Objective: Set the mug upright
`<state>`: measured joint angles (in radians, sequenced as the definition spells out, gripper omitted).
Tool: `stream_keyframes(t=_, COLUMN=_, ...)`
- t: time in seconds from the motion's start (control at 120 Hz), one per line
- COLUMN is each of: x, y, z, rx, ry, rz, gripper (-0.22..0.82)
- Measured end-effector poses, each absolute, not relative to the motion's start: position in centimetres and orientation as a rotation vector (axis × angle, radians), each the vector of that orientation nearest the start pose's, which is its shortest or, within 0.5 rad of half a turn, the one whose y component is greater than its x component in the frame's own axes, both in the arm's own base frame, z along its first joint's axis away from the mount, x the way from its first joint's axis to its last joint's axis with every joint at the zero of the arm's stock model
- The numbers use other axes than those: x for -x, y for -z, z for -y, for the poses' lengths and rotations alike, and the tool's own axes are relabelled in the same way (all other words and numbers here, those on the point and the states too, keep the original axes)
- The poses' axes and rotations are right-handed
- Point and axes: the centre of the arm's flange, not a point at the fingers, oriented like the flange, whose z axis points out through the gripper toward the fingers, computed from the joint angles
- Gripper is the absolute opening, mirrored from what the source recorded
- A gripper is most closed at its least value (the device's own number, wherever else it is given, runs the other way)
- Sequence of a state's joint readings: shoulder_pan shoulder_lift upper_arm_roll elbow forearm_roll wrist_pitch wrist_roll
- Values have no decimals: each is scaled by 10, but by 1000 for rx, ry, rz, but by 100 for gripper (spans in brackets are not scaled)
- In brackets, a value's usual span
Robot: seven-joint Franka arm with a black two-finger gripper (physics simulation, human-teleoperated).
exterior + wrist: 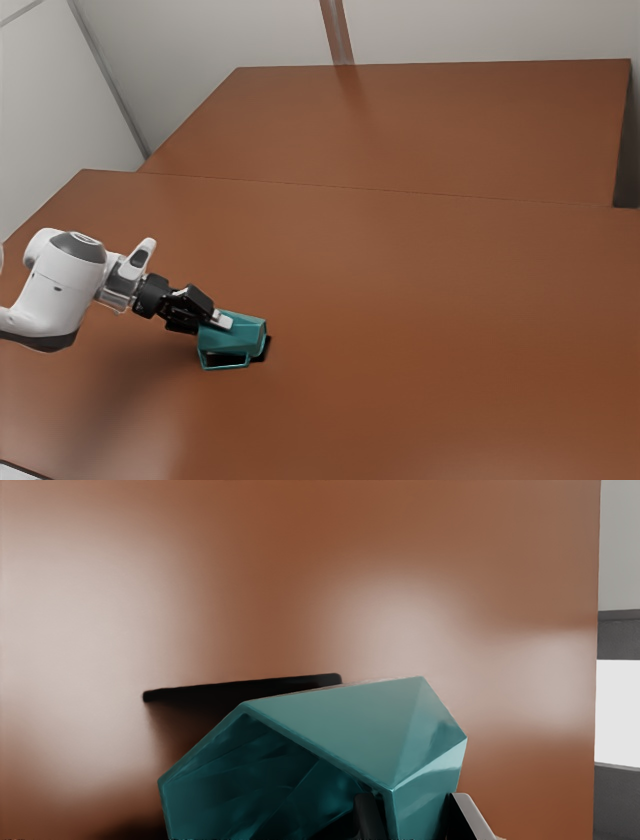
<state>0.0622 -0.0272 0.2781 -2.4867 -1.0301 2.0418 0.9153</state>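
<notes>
The teal faceted mug (238, 335) lies on its side at the end of the arm, and my gripper (216, 319) is at its near end. In the wrist view, the open mouth of the mug (345, 730) faces my hand. One finger of the gripper (416, 805) reaches inside the mouth and the other is against the outer face, with the mug's wall held between them. Much of the inside finger is hidden by the wall. Whether the mug touches the table cannot be told.
The brown table (420, 320) stretches around the mug, with a second brown surface (430, 125) behind it. A dark flat shape (240, 687) shows beside the mug. Pale walls (200, 50) stand beyond.
</notes>
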Motion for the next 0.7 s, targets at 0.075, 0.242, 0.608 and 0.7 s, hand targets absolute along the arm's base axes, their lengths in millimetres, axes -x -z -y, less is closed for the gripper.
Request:
stream_keyframes(t=0.075, x=-429, y=-289, z=-102, rx=-2267, ry=-202, rz=-140, gripper=-4)
stream_keyframes(t=0.242, x=-432, y=-297, z=-96, rx=-2273, ry=-216, rz=-118, gripper=-10)
stream_keyframes(t=0.608, x=-439, y=-334, z=-72, rx=-2279, ry=-272, rz=-3, gripper=-17)
stream_keyframes(t=0.7, x=-446, y=-349, z=-74, rx=-2328, ry=-274, rz=62, gripper=-17)
